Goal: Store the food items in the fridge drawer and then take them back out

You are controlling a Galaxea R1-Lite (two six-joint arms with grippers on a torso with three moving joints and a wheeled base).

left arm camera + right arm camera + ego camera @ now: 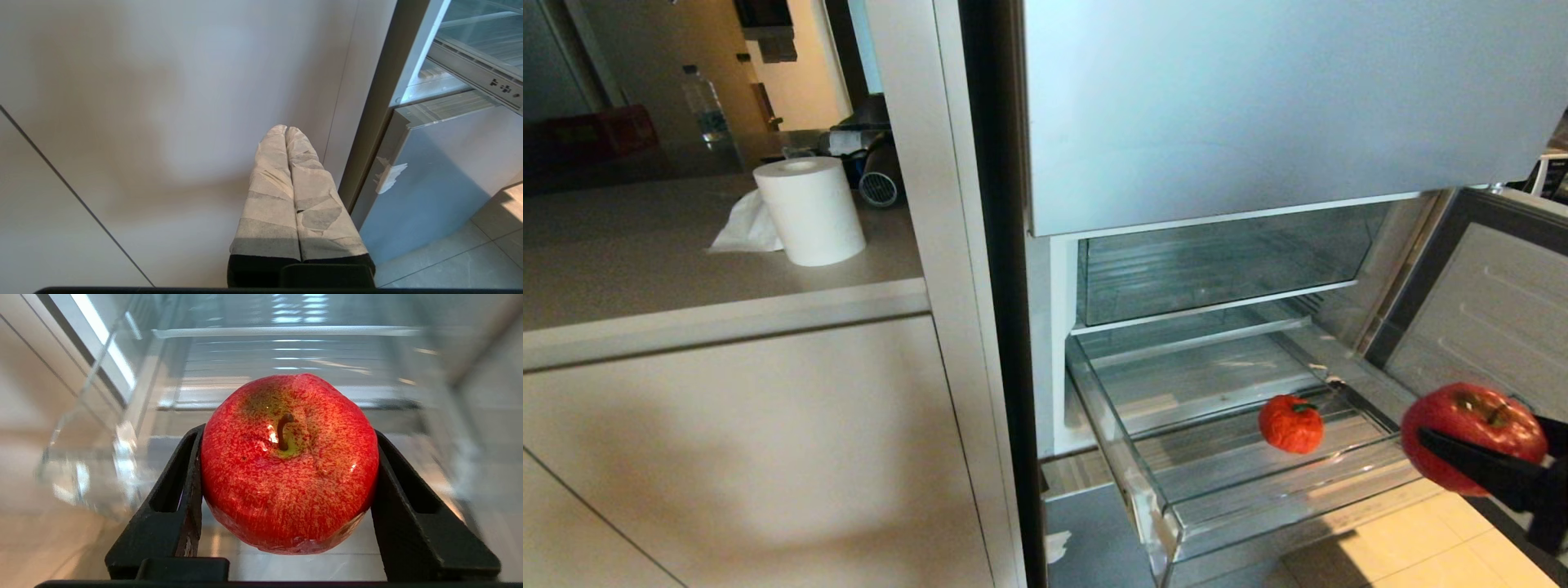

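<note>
A small wrinkled red-orange tomato (1290,423) with a green stem lies inside the fridge drawer (1176,523), a clear plastic bin pulled out of the fridge. My right gripper (1480,445) hangs just off the drawer's right end, shut on a shiny red apple (1474,425). In the right wrist view the apple (289,463) sits stem-up between the black fingers (188,477), with the clear drawer (282,331) beyond it. My left gripper (286,130) is parked low in front of the cabinet, its taped fingers pressed together on nothing.
A clear flat-fronted compartment (1217,261) sits above the drawer. The open fridge door (1486,310) stands at the right, over a tiled floor (1421,547). Left of the fridge, a counter (686,269) carries a paper towel roll (809,211) and a bottle (704,102).
</note>
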